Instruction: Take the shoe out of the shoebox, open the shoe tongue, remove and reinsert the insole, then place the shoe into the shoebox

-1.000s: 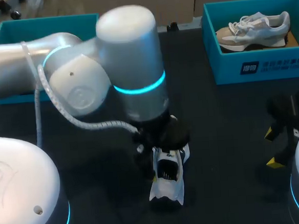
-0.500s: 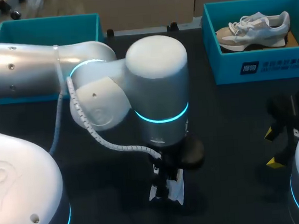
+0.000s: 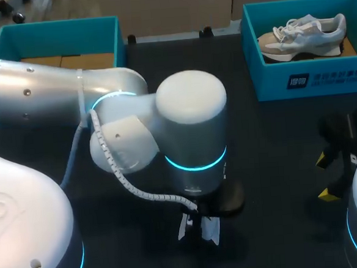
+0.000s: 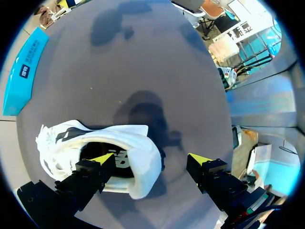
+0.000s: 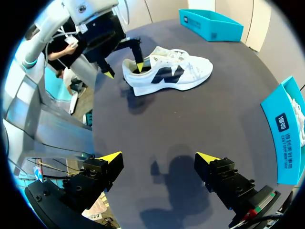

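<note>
1. A teal shoebox [image 3: 55, 31] is sitting open at the far left corner of the dark table [image 3: 272, 164], with brown showing inside it.
2. The left arm [image 3: 190, 127] is coming in from the left side and reaching to the middle of the table, its wrist pointing down over the white shoe [image 5: 171, 74].
3. The left gripper [image 4: 152, 158] is standing open. One yellow-tipped finger is dipping into the shoe's opening at the heel, while the other is hanging outside, apart from the heel and over bare table.
4. The white shoe, marked with a dark logo on its side, is resting on its sole at the near middle of the table, outside both boxes, with its laces in place.
5. A second shoebox [image 3: 309, 82] is standing at the far right of the table, and a pale shoe [image 3: 303, 34] is lying inside it.
6. The right gripper [image 5: 159, 156] is hovering over bare table near the right edge, well apart from the white shoe, its fingers spread wide with nothing between them.
</note>
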